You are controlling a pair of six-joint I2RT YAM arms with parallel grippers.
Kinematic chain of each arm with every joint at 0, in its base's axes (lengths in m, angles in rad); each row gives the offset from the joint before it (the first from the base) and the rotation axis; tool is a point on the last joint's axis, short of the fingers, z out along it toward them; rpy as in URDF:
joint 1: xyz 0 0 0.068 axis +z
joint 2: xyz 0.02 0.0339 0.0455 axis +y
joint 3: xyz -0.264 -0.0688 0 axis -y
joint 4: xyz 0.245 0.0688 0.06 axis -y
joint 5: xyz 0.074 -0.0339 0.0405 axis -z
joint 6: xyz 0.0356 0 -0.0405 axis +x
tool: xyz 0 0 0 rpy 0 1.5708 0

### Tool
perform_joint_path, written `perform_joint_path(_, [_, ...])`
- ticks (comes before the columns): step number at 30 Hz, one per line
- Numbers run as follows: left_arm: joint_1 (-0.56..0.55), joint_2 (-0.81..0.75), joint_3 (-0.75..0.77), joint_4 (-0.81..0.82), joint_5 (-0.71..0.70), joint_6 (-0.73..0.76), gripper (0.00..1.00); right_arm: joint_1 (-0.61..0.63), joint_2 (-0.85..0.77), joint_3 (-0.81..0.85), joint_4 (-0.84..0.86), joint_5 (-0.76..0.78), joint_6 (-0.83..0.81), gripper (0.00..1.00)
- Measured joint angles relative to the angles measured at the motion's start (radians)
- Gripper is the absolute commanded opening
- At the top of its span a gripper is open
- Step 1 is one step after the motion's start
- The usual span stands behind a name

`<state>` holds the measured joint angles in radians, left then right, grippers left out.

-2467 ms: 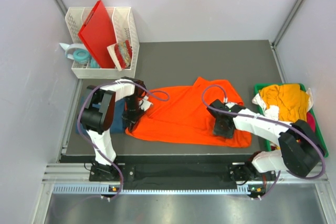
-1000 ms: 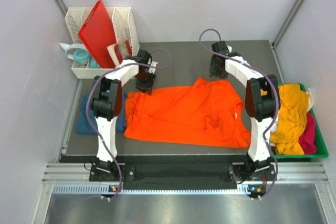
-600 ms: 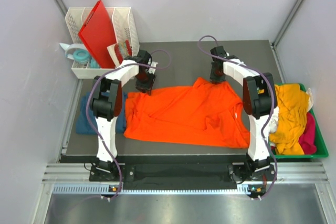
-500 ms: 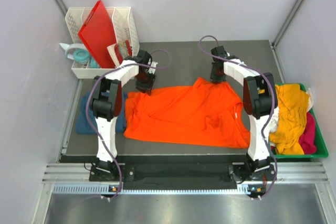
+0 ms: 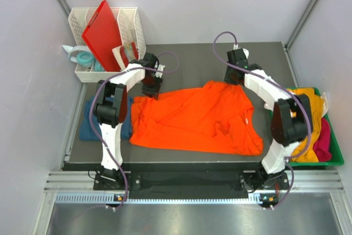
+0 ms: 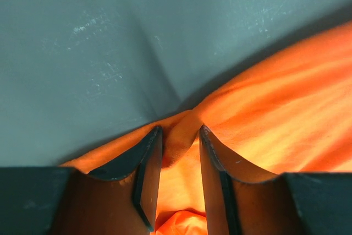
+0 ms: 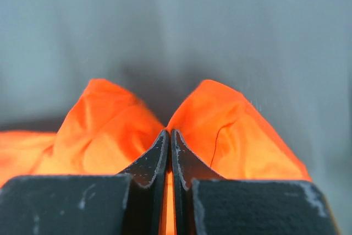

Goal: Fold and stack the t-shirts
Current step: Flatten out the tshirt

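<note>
Right now we have the orange t-shirt [image 5: 192, 116] spread across the middle of the table [image 5: 187, 61], one long side toward the near edge. Our left gripper [image 6: 179, 136] sits at the shirt's far-left corner, jaws narrow, with a ridge of orange cloth bunched between them. Our right gripper [image 7: 170, 136], nearer the table's far edge, has its jaws pressed together on a peak of the same cloth. A dark teal t-shirt [image 5: 87, 126] lies by the left edge. A heap of shirts [image 5: 307, 108], yellow, pink and white, fills the green tray [image 5: 337, 155] at the right edge.
</note>
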<state>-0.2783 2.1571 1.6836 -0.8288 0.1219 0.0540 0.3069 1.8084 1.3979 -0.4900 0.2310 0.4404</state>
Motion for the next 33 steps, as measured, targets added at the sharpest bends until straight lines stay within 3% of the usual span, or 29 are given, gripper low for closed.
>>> perform_joint_path(7, [0.000,-0.005,-0.009,0.008,0.000,0.000,0.37,0.093,-0.273,-0.227,0.013,0.039,0.039,0.00])
perform_joint_path(14, [-0.003,-0.006,-0.009,0.007,0.000,0.000,0.37,0.243,-0.383,-0.492,-0.068,0.058,0.183,0.00])
perform_joint_path(16, [-0.005,-0.006,-0.009,0.006,0.001,0.000,0.37,0.278,-0.391,-0.536,-0.112,0.058,0.238,0.10])
perform_joint_path(17, [-0.008,-0.006,-0.009,0.005,0.001,0.000,0.37,0.316,-0.394,-0.552,-0.143,0.060,0.269,0.24])
perform_joint_path(20, [-0.015,-0.006,-0.009,0.002,0.001,0.001,0.37,0.357,-0.413,-0.555,-0.196,0.075,0.322,0.47])
perform_joint_path(22, [-0.019,-0.006,-0.009,0.000,0.001,0.000,0.37,0.362,-0.450,-0.543,-0.203,0.104,0.337,0.50])
perform_joint_path(26, [-0.024,-0.012,-0.015,-0.001,0.002,0.000,0.37,0.348,-0.461,-0.410,-0.203,0.147,0.314,0.48])
perform_joint_path(30, [-0.032,-0.027,-0.039,-0.001,0.009,0.000,0.37,0.338,-0.354,-0.221,-0.145,0.164,0.266,0.46])
perform_joint_path(33, [-0.037,-0.040,-0.060,0.000,0.015,0.000,0.37,0.336,-0.261,-0.191,-0.095,0.158,0.241,0.45])
